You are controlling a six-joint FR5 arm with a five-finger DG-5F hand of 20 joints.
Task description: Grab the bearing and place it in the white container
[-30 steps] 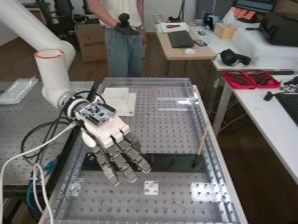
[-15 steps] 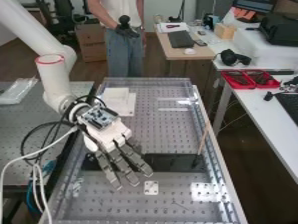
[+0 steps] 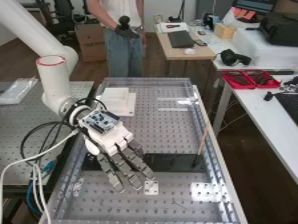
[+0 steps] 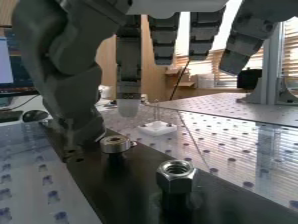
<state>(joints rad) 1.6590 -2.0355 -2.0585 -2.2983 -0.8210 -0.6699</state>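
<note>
Over the black plate (image 3: 174, 162), the hand (image 3: 114, 141) hangs from the arm with its fingers extended and spread, open. In the wrist view, the thumb of the hand (image 4: 78, 95) comes down close beside the metal bearing (image 4: 116, 144), which sits on a short post on the black plate (image 4: 126, 187). Whether they touch, I cannot tell. The straight fingers hang above and beyond the bearing, not round it. The white container (image 3: 117, 96) lies farther along the bench, past the hand.
A hex nut (image 4: 176, 176) stands on another post of the plate. A small white block with pins (image 3: 151, 188) is on the perforated bench, near the fingertips. A thin brown stick (image 3: 202, 142) leans at the bench's right side. Cables (image 3: 41, 137) loop left of the hand.
The hand has shifted slightly to the right and toward the bench's near end, bringing its fingertips close to the small white block in the high view. Its fingers remain extended.
</note>
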